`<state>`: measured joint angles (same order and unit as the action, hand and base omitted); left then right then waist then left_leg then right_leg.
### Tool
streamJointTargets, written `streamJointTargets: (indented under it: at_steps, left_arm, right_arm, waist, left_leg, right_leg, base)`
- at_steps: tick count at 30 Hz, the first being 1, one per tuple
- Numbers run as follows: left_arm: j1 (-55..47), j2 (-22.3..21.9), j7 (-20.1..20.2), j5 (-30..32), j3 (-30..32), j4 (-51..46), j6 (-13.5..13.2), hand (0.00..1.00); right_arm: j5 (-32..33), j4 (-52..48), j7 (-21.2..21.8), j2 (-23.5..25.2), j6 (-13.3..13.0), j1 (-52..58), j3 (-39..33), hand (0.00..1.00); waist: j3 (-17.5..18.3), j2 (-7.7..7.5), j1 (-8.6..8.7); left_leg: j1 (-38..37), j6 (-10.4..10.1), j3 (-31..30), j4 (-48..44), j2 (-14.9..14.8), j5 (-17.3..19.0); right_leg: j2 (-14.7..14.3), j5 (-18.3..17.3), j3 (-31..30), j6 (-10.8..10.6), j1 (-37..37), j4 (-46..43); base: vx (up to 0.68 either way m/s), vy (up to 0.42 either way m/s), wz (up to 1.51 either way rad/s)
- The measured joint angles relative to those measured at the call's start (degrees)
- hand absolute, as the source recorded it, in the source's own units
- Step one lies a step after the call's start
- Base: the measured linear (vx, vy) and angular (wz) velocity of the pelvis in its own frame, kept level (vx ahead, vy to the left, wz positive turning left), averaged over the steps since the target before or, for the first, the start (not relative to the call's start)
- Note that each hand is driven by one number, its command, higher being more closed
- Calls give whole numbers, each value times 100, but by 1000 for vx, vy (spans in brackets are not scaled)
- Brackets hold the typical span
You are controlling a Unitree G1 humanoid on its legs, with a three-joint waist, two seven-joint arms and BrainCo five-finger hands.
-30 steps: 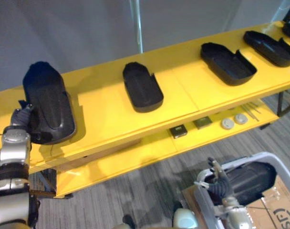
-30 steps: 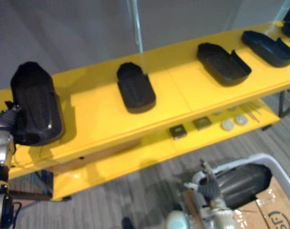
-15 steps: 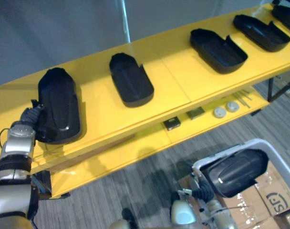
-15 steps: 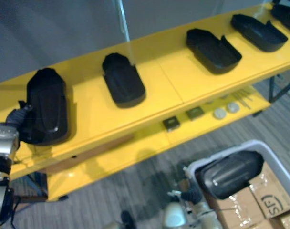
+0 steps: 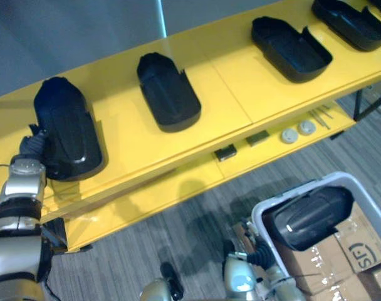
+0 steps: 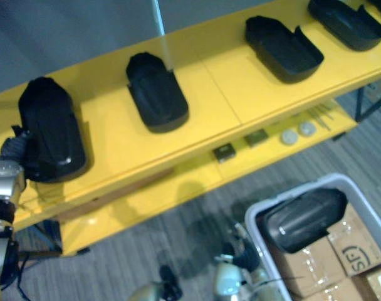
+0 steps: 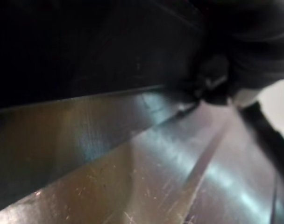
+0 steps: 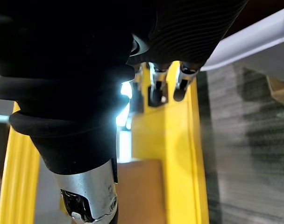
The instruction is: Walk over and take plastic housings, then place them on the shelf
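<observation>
Two robot hands show in the head views. The left robot hand (image 5: 32,145) rests against the left side of a black plastic housing (image 5: 68,128) that lies on the top board of the yellow shelf (image 5: 234,100). Whether it grips cannot be told: the left wrist view gives a dark housing wall meeting the glossy board at close range. The right robot hand (image 5: 260,254) hangs low, well apart from the shelf. Its wrist view shows the fingers (image 8: 156,91) relaxed and holding nothing. Just beside this hand stands a white bin (image 5: 303,190) containing a second housing (image 5: 309,213), with cardboard boxes (image 5: 360,241) next to it. Four further housings (image 5: 168,93) lie along the top board, spaced away from the left robot hand toward the right robot hand's side.
</observation>
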<state>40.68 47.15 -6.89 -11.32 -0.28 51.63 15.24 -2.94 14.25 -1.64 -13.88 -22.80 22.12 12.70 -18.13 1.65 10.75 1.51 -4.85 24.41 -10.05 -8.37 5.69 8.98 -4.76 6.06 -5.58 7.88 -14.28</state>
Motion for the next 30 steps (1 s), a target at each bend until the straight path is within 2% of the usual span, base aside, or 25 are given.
streamJointTargets:
  at_steps: [6,7,14,21,24,30]
  left_arm:
    - [188,0,-99,-16,-54,48,19,100]
    - [194,0,-99,-16,-54,51,19,0]
    - [322,2,-151,-16,-47,147,10,0]
    - [350,2,-430,-12,-47,172,-36,0]
    - [389,2,-757,-2,-46,172,-89,0]
    - [497,2,-1566,-152,12,148,-449,0]
  right_arm:
    - [4,-13,-79,-5,2,-1,50,0]
    - [4,-12,-79,-8,2,-2,52,0]
    - [40,-13,-81,-56,2,-5,155,0]
    - [40,-13,-88,-59,0,-4,172,0]
    - [40,-9,-91,-67,-59,-1,254,0]
    - [-36,-4,-251,-66,-358,9,359,0]
  waist:
    - [-272,1,21]
    - [-281,3,21]
    - [-304,19,59]
    - [-370,57,82]
    - [-373,61,112]
    - [-372,61,112]
  left_leg:
    - [68,13,-1,-174,-41,65]
    - [71,11,0,-183,-49,74]
    - [167,17,24,-269,-73,119]
    - [157,52,115,-358,-89,146]
    - [157,54,116,-358,-89,147]
    - [150,54,108,-353,-81,147]
  right_leg:
    - [-9,50,-12,11,10,0]
    - [-10,51,-15,9,11,0]
    - [-16,86,-49,-5,81,4]
    - [-12,100,-132,-16,88,-1]
    - [-11,111,-135,-20,89,-1]
    - [-8,130,-132,-31,76,7]
  base:
    - [-31,-2,-1]
    - [-47,1,-5]
    - [-6,3,-2]
    - [-1,8,-5]
    - [0,0,0]
    - [-5,-1,0]
